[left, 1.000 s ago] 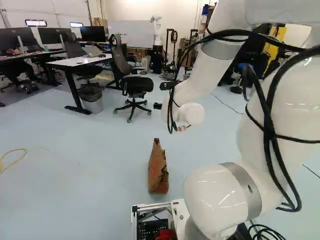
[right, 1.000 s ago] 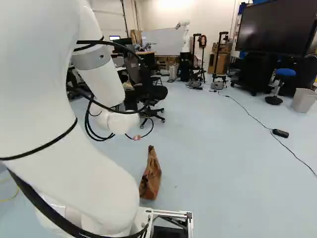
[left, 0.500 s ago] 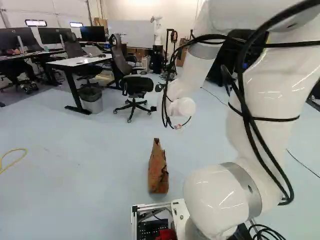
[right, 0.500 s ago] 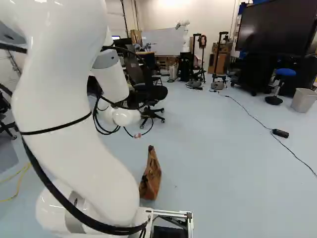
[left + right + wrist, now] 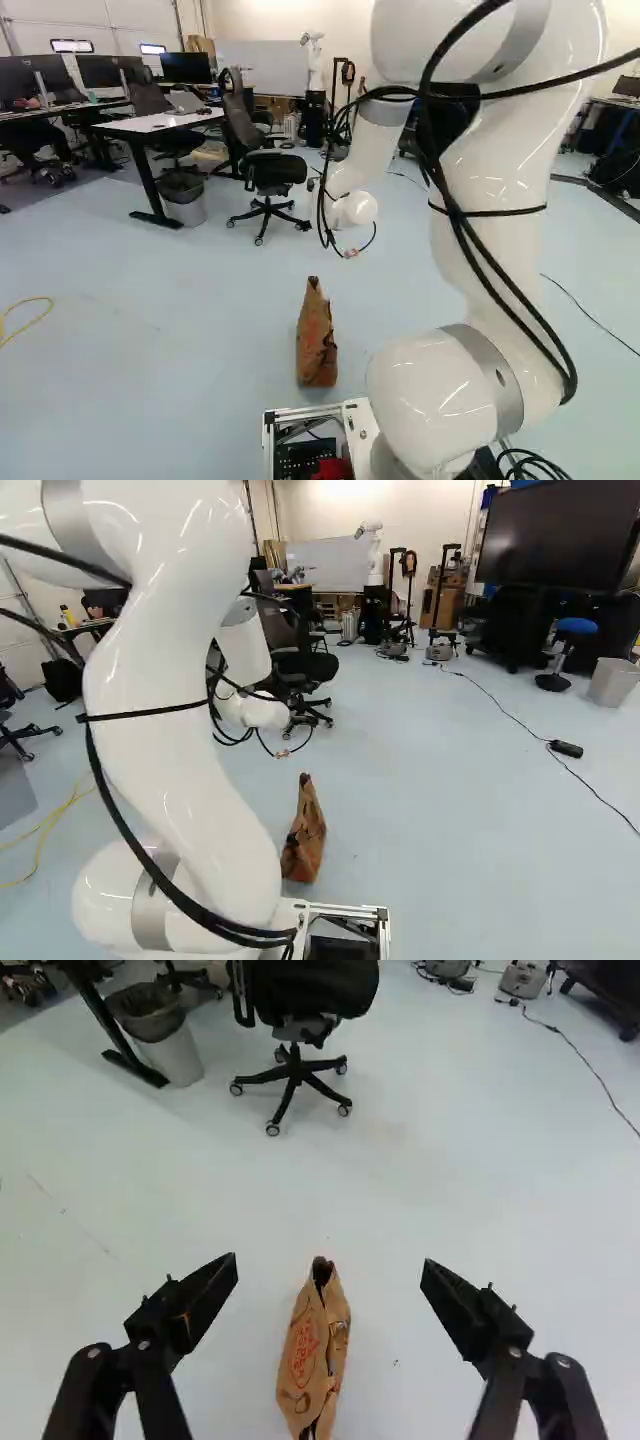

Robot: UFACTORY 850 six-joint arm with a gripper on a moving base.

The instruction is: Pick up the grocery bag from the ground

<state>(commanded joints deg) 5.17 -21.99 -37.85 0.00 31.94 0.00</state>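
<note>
Yeah, can't really read any text here, tbh. Closest I get is 1 patch of red lettering on the side of the brown paper bag (image 5: 312,1358) in the wrist view, running along its height, but it's too small and blurry to make out the letters.

Arm (image 5: 500,180): advanced over the last second, away from the cameras, toward the far side. Upper part shifted left in the left base view, right in the right base view. Wrist end (image 5: 354,209): carried farther out with it. Right base view, left side: bench (image 5: 88,627) uncovered, far; more of yellow cable (image 5: 75,798) on the floor exposed, nearer than the bench.
</note>
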